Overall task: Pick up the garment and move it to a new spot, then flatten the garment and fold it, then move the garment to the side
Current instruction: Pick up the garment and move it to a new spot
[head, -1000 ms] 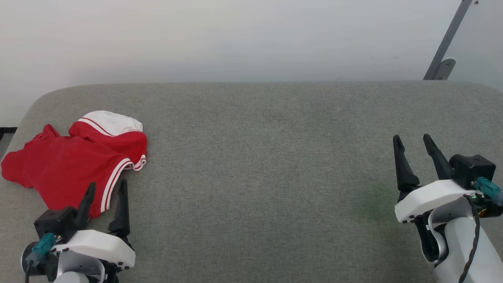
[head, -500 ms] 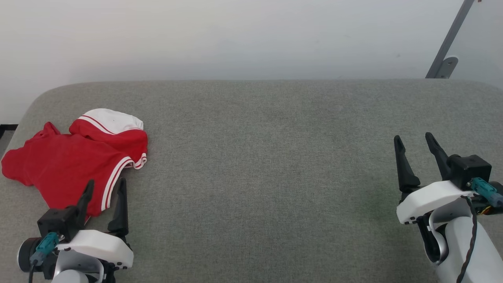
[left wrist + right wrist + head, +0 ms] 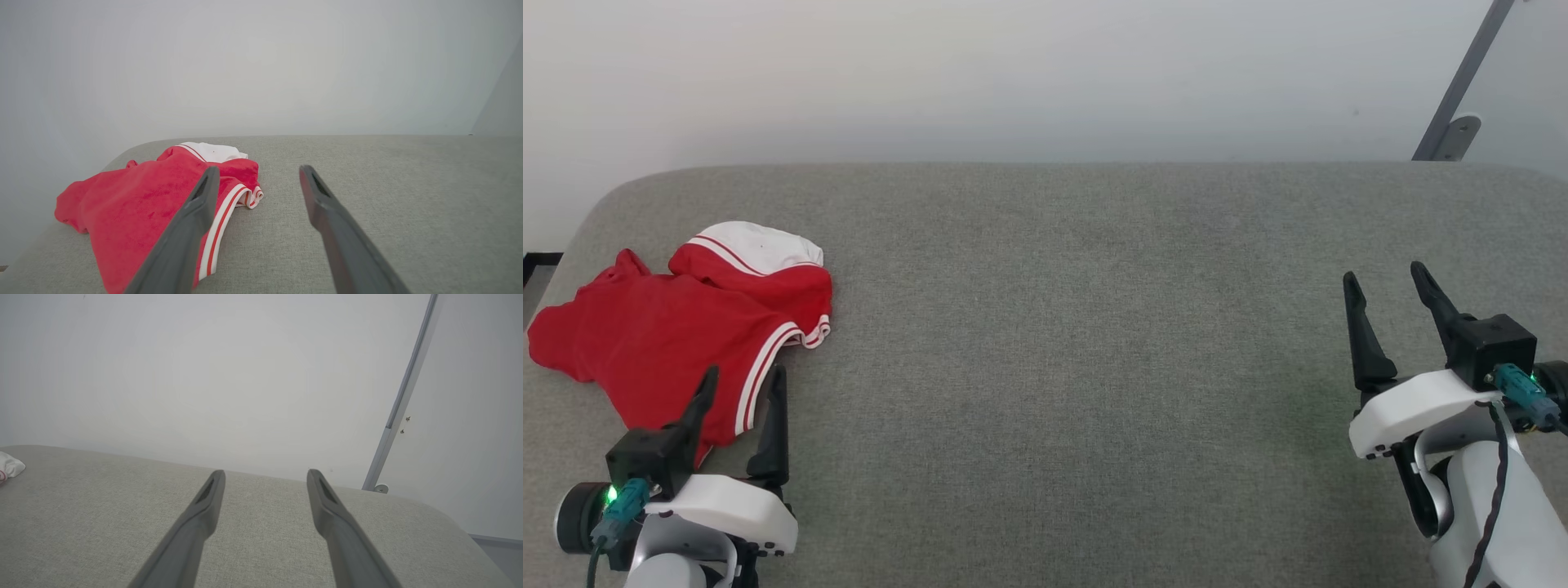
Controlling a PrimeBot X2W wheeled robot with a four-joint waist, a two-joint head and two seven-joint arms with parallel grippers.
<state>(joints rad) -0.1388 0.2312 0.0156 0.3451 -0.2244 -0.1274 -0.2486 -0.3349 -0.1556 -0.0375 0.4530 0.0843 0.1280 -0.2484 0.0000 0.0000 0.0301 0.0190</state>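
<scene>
The garment (image 3: 678, 335) is a crumpled red cloth with a white panel and striped trim, lying at the far left of the grey padded surface (image 3: 1078, 343). My left gripper (image 3: 745, 377) hangs open at the lower left, fingertips over the garment's near striped edge, nothing between them. Along its fingers in the left wrist view, the garment (image 3: 135, 204) spreads left of the open left gripper (image 3: 258, 173). My right gripper (image 3: 1382, 275) stands open at the far right above bare surface. From the right wrist view, the right gripper (image 3: 265, 475) is open and a white scrap of the garment (image 3: 9, 467) peeks in at the left edge.
A pale wall (image 3: 1013, 73) rises directly behind the padded surface. A grey metal bar (image 3: 1462, 90) with a bracket leans at the upper right. The surface's rounded left edge (image 3: 572, 237) lies just beyond the garment.
The head camera has shifted slightly, so the scene sits a little differently. The right gripper has turned a bit; the left gripper has drawn back slightly. The garment lies as before.
</scene>
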